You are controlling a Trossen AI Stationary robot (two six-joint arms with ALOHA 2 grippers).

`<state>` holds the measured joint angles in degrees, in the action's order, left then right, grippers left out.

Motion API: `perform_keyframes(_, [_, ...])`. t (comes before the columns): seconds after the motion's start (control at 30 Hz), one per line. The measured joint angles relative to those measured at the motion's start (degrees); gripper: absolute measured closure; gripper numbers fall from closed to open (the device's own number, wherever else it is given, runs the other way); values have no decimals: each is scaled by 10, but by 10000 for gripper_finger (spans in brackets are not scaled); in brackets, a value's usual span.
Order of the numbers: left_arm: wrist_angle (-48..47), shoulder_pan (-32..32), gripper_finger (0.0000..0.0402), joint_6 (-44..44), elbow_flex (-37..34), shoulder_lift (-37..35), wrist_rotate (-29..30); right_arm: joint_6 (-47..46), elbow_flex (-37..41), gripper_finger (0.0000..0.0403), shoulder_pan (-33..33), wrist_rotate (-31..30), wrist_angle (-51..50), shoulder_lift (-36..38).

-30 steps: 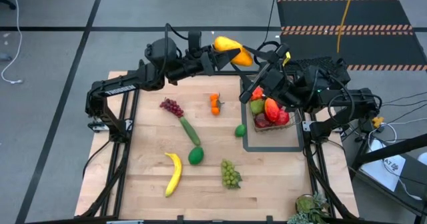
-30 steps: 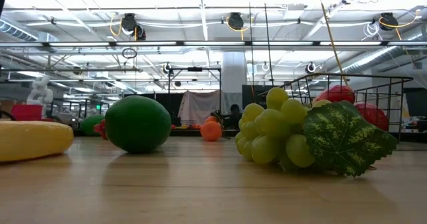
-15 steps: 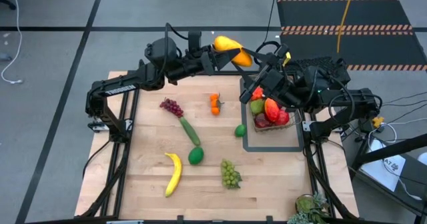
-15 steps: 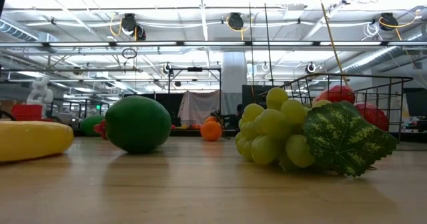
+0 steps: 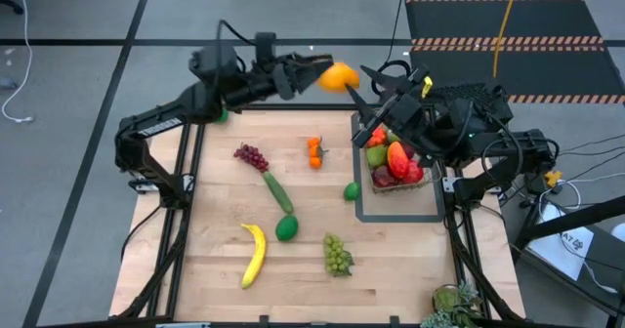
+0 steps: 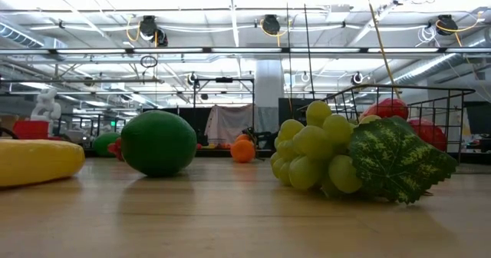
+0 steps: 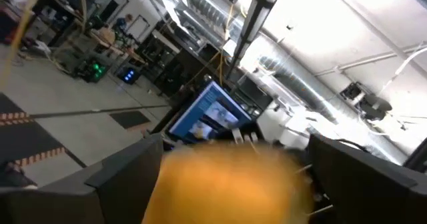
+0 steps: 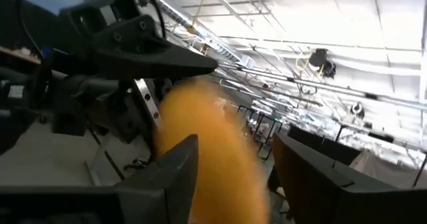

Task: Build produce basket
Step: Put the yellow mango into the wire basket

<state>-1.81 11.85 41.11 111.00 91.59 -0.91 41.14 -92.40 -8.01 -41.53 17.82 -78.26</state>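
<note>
L gripper [image 5: 314,74] spread, mango [image 5: 338,77] betw fingers | R gripper [image 5: 363,103] part-open, mango beyond fingertips | above basket [image 5: 395,172] edge

An orange-yellow mango [image 5: 338,76] is showing past the counter's [image 5: 215,269] far edge; the counter is showing pale wood grain, carrying a yellow banana [image 5: 254,254], green grapes [image 5: 337,255], purple grapes [image 5: 251,156], and a dark-green cucumber [image 5: 277,191].
</note>
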Motion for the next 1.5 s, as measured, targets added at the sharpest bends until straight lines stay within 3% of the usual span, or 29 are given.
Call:
perform_keyframes(0.1, [-31,17,40,-5,0,-16,-19,-8,0,217,-4,-9,4,0])
perform_keyframes(0.27, [-102,43,91,21,2,-17,-138,-4,0,217,-9,-16,9,1])
perform_keyframes(0.37, [-227,69,152,40,-1,-44,-249,1,-5,217,-55,-92,15,21])
perform_keyframes(0.43, [-293,81,191,11,0,-88,-267,-14,-10,216,-90,-144,21,46])
perform_keyframes(0.5, [-356,81,224,-60,16,-136,-234,-41,-11,216,-116,-188,26,70])
perform_keyframes(0.63, [-540,42,262,-211,26,-187,-75,-116,2,216,-131,-247,-7,98])
perform_keyframes(0.7, [-647,38,266,-219,22,-187,-18,-176,11,216,-131,-280,-28,101])
perform_keyframes(0.8, [-726,39,260,-190,18,-178,33,-249,27,216,-125,-324,-44,101])
perform_keyframes(0.97, [-748,38,235,-185,5,-178,40,-328,44,216,-113,-337,-43,92])
perform_keyframes(1.23, [-726,47,225,-188,0,-157,34,-331,45,216,-111,-334,-41,82])
perform_keyframes(1.5, [-757,67,219,-271,-1,-139,1,-377,45,216,-121,-334,-43,58])
